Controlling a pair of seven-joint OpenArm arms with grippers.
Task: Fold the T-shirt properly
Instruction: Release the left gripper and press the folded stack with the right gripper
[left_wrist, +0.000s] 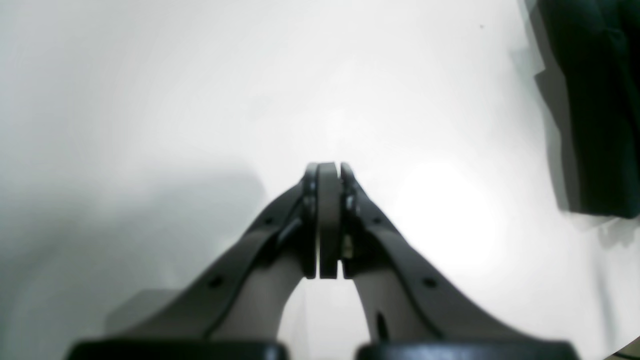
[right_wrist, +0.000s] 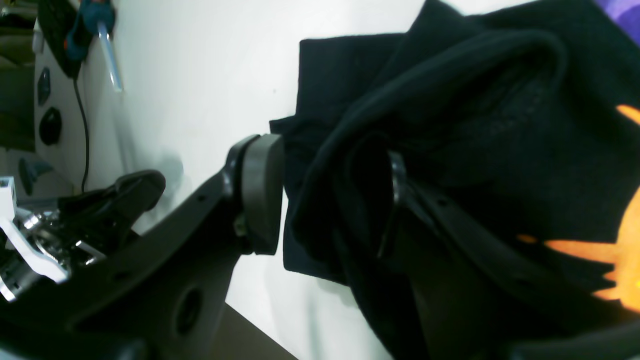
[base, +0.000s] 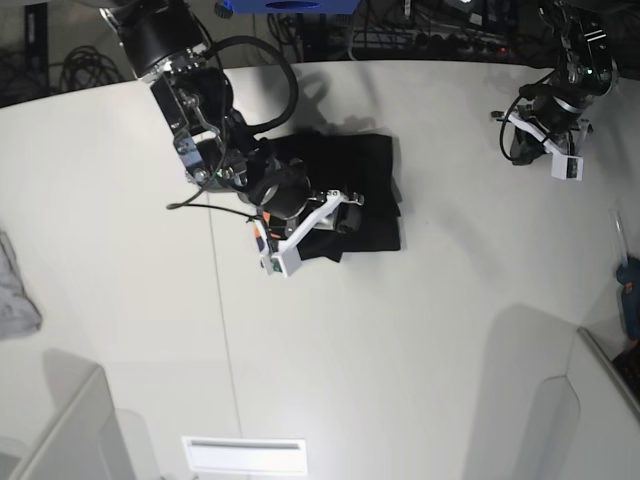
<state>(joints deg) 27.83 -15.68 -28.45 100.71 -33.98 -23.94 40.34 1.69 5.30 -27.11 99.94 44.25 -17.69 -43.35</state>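
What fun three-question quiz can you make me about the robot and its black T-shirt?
1. True or false: the left pincer is shut with nothing in it.
2. Which pincer is at the T-shirt? A) left B) right C) both
3. Fill in: the print showing on the T-shirt in the right wrist view is orange and ____.

Key:
1. True. Its jaws are pressed together over the bare white table.
2. B. The right pincer has its jaws apart with a fold of black cloth between them.
3. Purple, seen at the top corner.
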